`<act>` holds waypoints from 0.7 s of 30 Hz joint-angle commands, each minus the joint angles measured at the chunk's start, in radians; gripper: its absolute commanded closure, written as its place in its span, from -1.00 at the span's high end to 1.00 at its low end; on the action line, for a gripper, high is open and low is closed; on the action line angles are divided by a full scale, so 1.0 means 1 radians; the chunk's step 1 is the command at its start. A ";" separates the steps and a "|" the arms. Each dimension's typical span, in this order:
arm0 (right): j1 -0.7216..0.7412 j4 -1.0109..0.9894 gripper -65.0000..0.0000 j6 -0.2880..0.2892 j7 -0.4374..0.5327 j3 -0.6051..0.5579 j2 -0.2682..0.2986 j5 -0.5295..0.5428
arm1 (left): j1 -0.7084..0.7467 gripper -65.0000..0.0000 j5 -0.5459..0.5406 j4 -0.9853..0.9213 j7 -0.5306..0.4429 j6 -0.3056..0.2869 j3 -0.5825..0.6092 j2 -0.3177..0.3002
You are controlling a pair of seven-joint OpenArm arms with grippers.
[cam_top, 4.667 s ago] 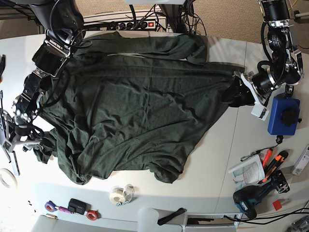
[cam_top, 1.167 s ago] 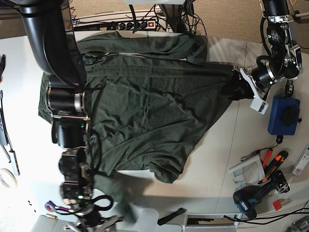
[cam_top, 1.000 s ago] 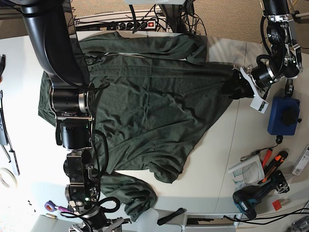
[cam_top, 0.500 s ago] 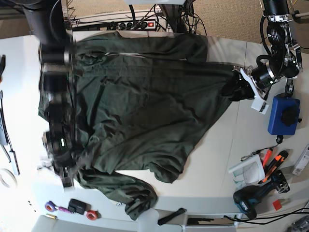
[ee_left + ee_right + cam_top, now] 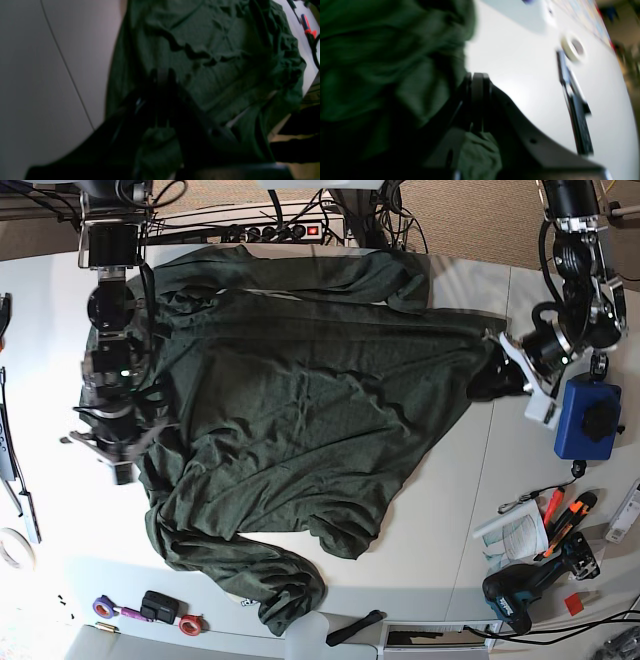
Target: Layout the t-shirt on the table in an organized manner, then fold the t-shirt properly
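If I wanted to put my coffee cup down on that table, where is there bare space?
The widest bare patch of the table lies between the t-shirt hem and the tool clutter. Another lies at the far left edge, beside the right gripper. The corner around the blue pouch and left gripper is crowded, as is the front edge with the tape rolls.

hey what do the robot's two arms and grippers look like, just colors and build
Both arms are black, built from cylindrical segments with loose black cables. The left gripper has dark fingers on a white mount; the right gripper is black too. In the wrist views, each shows flat dark fingers above a broad black base.
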 commanded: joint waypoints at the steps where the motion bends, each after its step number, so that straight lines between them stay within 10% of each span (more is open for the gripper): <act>1: 0.013 0.014 -1.00 -0.007 0.022 0.037 0.003 0.021 | -0.028 -1.00 -0.008 0.016 -0.024 -0.009 -0.005 -0.014; 15: 0.000 -0.163 -1.00 0.115 0.050 0.211 -0.014 0.206 | -0.113 -1.00 0.037 0.016 -0.045 0.019 0.188 -0.014; 21: 0.000 -0.185 -1.00 0.116 0.100 0.212 -0.014 0.241 | -0.130 -1.00 0.258 0.016 -0.152 0.034 0.386 0.020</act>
